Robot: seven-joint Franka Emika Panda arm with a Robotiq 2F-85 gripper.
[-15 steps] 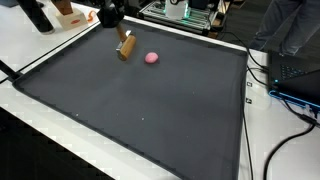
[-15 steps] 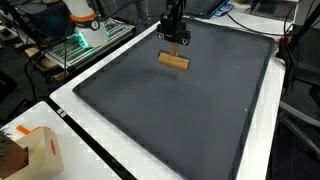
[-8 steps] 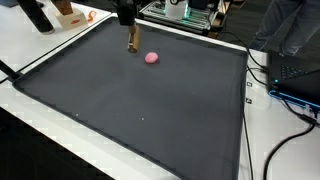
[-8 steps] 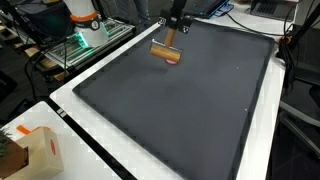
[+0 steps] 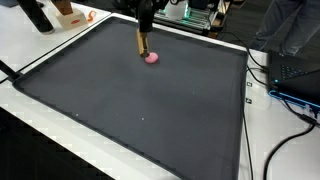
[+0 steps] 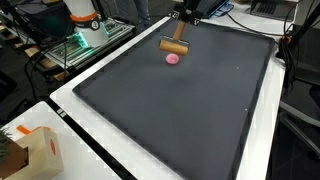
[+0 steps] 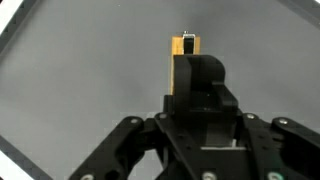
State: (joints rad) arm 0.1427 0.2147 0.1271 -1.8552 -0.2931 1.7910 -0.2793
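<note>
My gripper (image 5: pixel 143 22) is shut on a wooden roller (image 5: pixel 141 42), which hangs from the fingers above the dark mat. In an exterior view the roller (image 6: pixel 174 46) is held level over the far part of the mat, under the gripper (image 6: pixel 182 28). A small pink ball (image 5: pixel 152 57) lies on the mat right beside and just below the roller; it also shows in an exterior view (image 6: pixel 172 58). In the wrist view the roller (image 7: pixel 183 62) sticks out past the gripper (image 7: pixel 198 82); the ball is hidden there.
The large dark mat (image 5: pixel 150 110) covers a white table (image 5: pixel 30 45). An orange and white box (image 6: pixel 35 150) stands at a table corner. A rack with green lights (image 6: pixel 85 40), cables and a laptop (image 5: pixel 295 75) lie around the edges.
The gripper has carried the wooden roller across the far part of the mat, a short way, staying near the pink ball. The ball has not moved.
</note>
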